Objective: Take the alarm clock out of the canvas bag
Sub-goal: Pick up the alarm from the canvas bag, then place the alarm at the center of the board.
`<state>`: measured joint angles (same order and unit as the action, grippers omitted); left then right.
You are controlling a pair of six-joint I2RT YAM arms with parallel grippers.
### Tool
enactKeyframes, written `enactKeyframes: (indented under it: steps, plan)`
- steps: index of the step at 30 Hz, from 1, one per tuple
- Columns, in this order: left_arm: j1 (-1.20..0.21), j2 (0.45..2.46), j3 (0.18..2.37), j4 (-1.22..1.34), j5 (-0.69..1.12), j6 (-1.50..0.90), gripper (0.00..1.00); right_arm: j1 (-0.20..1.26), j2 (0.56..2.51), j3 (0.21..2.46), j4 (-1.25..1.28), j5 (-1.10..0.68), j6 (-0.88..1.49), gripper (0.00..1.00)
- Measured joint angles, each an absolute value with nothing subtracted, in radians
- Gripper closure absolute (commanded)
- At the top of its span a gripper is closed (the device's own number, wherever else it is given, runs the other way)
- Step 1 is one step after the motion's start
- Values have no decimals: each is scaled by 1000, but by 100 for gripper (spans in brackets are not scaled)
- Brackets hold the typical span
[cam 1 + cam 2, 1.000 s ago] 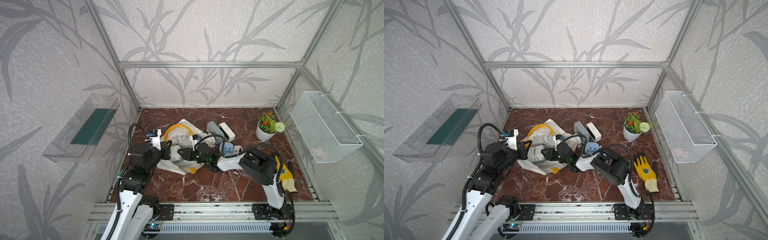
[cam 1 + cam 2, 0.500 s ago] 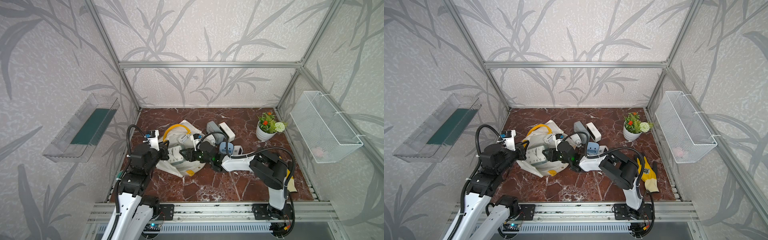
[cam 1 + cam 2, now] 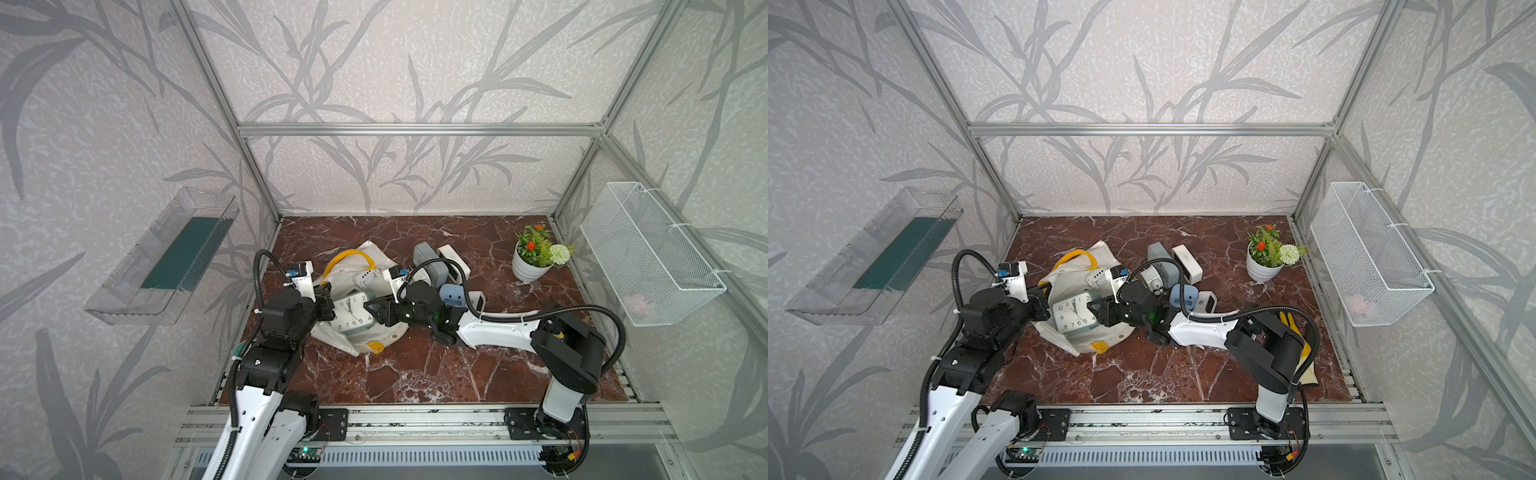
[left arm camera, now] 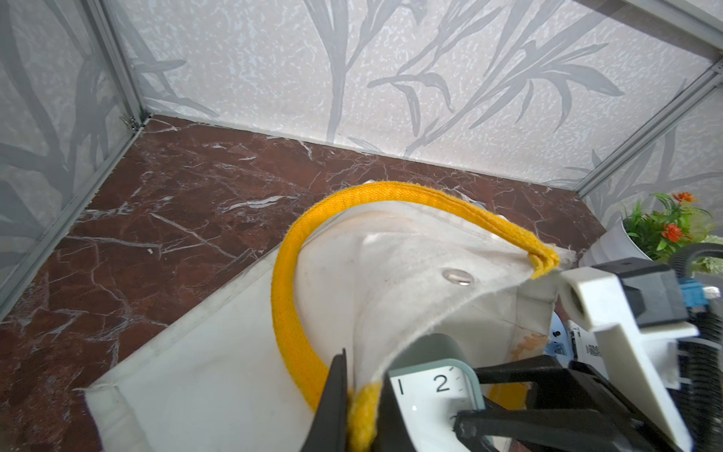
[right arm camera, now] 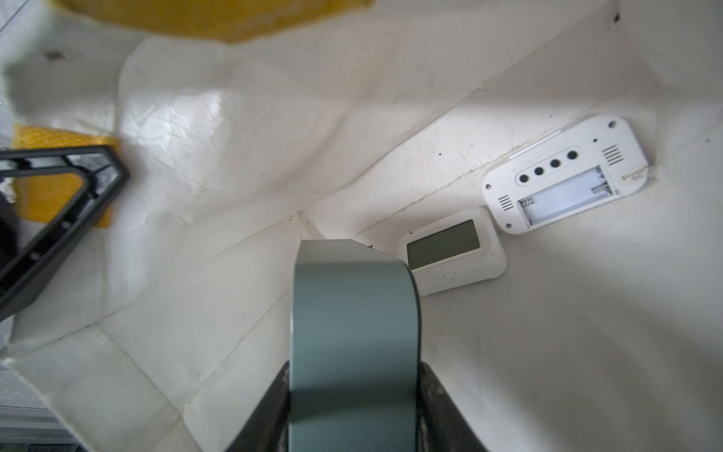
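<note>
The cream canvas bag (image 3: 332, 338) (image 3: 1077, 259) lies on the marble table with its mouth facing right. My left gripper (image 3: 326, 305) (image 3: 1042, 305) (image 4: 360, 411) is shut on the bag's yellow handle at the rim. A grey-green alarm clock (image 3: 353, 313) (image 3: 1073, 313) (image 4: 434, 395) (image 5: 354, 332) with a white dial sits at the bag's mouth, face up in both top views. My right gripper (image 3: 372, 309) (image 3: 1096, 311) (image 5: 354, 411) is shut on its sides. The right wrist view shows the bag's white inside (image 5: 508, 352).
Two white clocks (image 5: 450, 250) (image 5: 563, 176) lie deeper in the bag. Outside it, right of the mouth, stand several more clocks (image 3: 432, 257) (image 3: 453, 295). A potted plant (image 3: 536, 257), a yellow glove (image 3: 1304, 345), a wire basket (image 3: 648, 253) and a clear wall tray (image 3: 166, 253) are also here.
The right arm's elbow has swung out to the right and sunk lower, while its gripper keeps the clock at the bag's mouth. The left gripper still holds the handle.
</note>
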<state>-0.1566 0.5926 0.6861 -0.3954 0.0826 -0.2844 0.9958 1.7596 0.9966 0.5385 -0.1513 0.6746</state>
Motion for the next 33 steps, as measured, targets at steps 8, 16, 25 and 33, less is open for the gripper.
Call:
enactKeyframes:
  steps: [8, 16, 25, 33]
  plan:
    - [-157, 607, 699, -413, 18, -287, 100, 993, 1638, 990, 458, -141, 610, 91]
    - [-157, 614, 712, -427, -27, -289, 100, 960, 1531, 935, 387, -141, 564, 92]
    - [-157, 622, 720, -451, -77, -289, 100, 895, 1360, 850, 301, -139, 502, 92]
    - [-157, 654, 756, -501, -177, -288, 100, 830, 1206, 815, 235, -123, 458, 92]
